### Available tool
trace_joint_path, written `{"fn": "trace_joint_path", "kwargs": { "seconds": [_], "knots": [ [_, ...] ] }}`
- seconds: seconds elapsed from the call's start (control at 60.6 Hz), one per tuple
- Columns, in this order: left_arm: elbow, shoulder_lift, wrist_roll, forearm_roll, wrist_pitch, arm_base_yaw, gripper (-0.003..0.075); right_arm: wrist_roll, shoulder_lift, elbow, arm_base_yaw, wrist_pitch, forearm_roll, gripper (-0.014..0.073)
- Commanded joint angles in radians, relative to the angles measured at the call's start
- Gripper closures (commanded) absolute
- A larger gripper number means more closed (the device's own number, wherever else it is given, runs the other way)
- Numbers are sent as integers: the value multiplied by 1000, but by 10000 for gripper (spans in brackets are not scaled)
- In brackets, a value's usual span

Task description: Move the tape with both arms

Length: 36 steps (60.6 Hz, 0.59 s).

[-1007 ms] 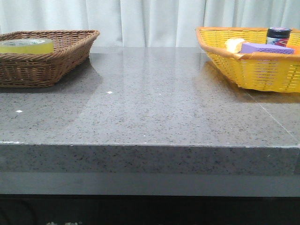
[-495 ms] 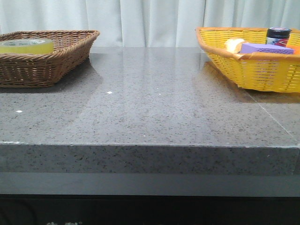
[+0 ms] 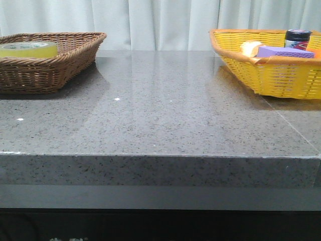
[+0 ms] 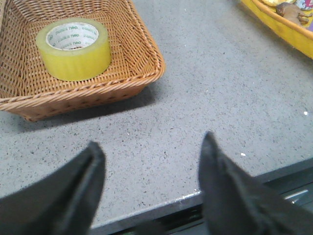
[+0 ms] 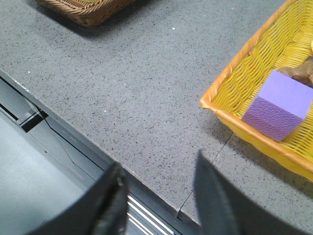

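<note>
tape (image 4: pixel 74 49) unmoved in brown basket (image 4: pixel 142 58) across front frames; left gripper (image 4: pixel 149 161) and right gripper (image 5: pixel 159 183) open, empty; pickup not started.

Left pincer (image 4: pixel 151 161) gapes wide and empty; right pincer (image 5: pixel 159 188) seems parted too, holding nothing.

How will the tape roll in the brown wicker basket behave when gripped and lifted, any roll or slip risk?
The tape roll lies flat on its side in the brown wicker basket, so it probably won't roll until tilted onto its curved edge. Its wide band and white core suggest a stiff, fairly solid body. The glossy yellow surface may be slippery against the left gripper, whose jaws stand open, empty.
</note>
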Motion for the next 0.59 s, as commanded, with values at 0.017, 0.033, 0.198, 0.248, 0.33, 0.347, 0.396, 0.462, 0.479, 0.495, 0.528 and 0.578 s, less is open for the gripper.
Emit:
{"fn": "trace_joint_path", "kwargs": {
  "seconds": [0.017, 0.033, 0.198, 0.248, 0.33, 0.347, 0.396, 0.462, 0.479, 0.495, 0.528, 0.578],
  "knots": [
    [-26, 4, 1, -26, -93, 1, 542, -3, -1, -22, -7, -61, 6, 498],
    [-26, 4, 1, -26, -95, 1, 574, -3, -1, -22, -7, -61, 6, 532],
    [-26, 4, 1, -26, -112, 1, 741, -3, -1, -21, -7, -58, 6, 657],
    [-26, 4, -1, -26, -122, 1, 741, -3, -1, -20, -7, -59, 6, 661],
    [-26, 4, -10, -34, -120, 1, 741, -3, -1, -20, -7, -59, 6, 661],
    [-26, 4, -10, -34, -122, 1, 741, -3, -1, -20, -7, -59, 6, 661],
    [-26, 4, -10, -34, -122, 1, 741, -3, -1, -20, -7, -59, 6, 661],
    [-26, 4, -10, -34, -122, 1, 741, -3, -1, -20, -7, -59, 6, 661],
    [-26, 4, -10, -34, -122, 1, 741, -3, -1, -20, -7, -59, 6, 661],
    [-26, 4, -10, -34, -122, 1, 741, -3, -1, -20, -7, -59, 6, 661],
    [-26, 4, -10, -34, -122, 1, 741, -3, -1, -20, -7, -59, 6, 661],
    [-26, 4, -10, -34, -122, 1, 741, -3, -1, -20, -7, -59, 6, 661]
  ]
}}
